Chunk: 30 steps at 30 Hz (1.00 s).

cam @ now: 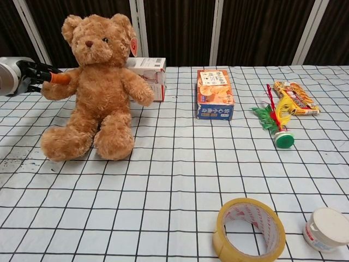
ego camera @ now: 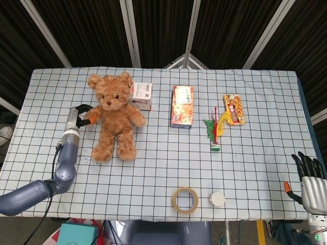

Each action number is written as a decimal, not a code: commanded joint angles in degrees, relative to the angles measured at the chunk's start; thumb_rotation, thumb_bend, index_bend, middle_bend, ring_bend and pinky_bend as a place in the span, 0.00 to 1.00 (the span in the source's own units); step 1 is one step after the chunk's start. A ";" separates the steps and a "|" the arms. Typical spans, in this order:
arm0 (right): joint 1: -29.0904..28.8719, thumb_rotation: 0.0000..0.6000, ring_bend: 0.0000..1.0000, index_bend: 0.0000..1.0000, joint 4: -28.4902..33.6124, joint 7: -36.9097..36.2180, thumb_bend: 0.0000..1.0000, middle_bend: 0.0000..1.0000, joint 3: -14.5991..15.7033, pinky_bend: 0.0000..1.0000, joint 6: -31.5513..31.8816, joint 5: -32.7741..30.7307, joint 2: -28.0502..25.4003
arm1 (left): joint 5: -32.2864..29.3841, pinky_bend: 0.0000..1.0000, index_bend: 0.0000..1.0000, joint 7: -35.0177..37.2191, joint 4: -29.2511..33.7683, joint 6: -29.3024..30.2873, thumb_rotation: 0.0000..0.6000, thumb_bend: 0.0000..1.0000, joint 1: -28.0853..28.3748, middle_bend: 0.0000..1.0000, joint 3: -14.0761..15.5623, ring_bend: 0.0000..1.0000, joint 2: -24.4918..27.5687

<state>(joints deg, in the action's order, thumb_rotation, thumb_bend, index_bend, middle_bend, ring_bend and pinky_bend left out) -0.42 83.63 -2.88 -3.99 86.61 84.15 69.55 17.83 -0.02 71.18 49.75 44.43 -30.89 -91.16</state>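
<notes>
A brown teddy bear (ego camera: 115, 122) (cam: 101, 93) sits on the checked table (ego camera: 255, 163) (cam: 174, 174) at the left. My left hand (ego camera: 82, 115) (cam: 37, 74) grips the bear's near arm from the left side, its orange fingertip against the fur. The bear's upper body leans up against a white box (ego camera: 141, 95) (cam: 148, 72) behind it. My right hand (ego camera: 308, 176) hangs off the table's front right corner, fingers spread and holding nothing; the chest view does not show it.
An orange box (ego camera: 182, 106) (cam: 214, 94) lies mid-table. To its right are a feather shuttlecock (ego camera: 214, 133) (cam: 275, 123) and a yellow snack packet (ego camera: 233, 109) (cam: 294, 98). A tape roll (ego camera: 174, 200) (cam: 221, 240) and a white jar (ego camera: 217, 198) (cam: 327, 228) sit near the front edge.
</notes>
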 commanded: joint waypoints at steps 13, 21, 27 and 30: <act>-0.04 1.00 0.09 0.11 -0.10 -0.05 0.37 0.06 0.06 0.00 -0.24 -0.10 0.01 | 2.59 0.03 0.20 1.81 4.81 -3.75 1.00 0.26 -2.68 0.20 0.21 0.00 4.34; -0.19 1.00 0.09 0.11 -0.25 -0.33 0.37 0.06 -0.16 0.00 -0.49 -0.42 0.07 | 8.30 0.03 0.20 3.96 12.88 -4.51 1.00 0.25 -7.57 0.19 1.06 0.00 12.33; -0.20 1.00 0.09 0.11 -0.26 -0.39 0.37 0.06 -0.23 0.00 -0.40 -0.43 0.08 | 12.60 0.03 0.20 4.70 21.66 -4.13 1.00 0.25 -13.38 0.19 3.32 0.00 21.29; -0.07 1.00 0.09 0.11 -0.13 -0.55 0.37 0.06 -0.24 0.00 -0.16 -0.42 0.04 | 16.72 0.03 0.20 4.83 25.62 -2.48 1.00 0.25 -16.86 0.19 4.73 0.00 26.06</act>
<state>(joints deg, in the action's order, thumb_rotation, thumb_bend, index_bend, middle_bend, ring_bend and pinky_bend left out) -0.50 83.49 -3.43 -4.23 86.45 83.73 69.59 31.34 4.43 93.64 45.98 30.56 -27.60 -68.50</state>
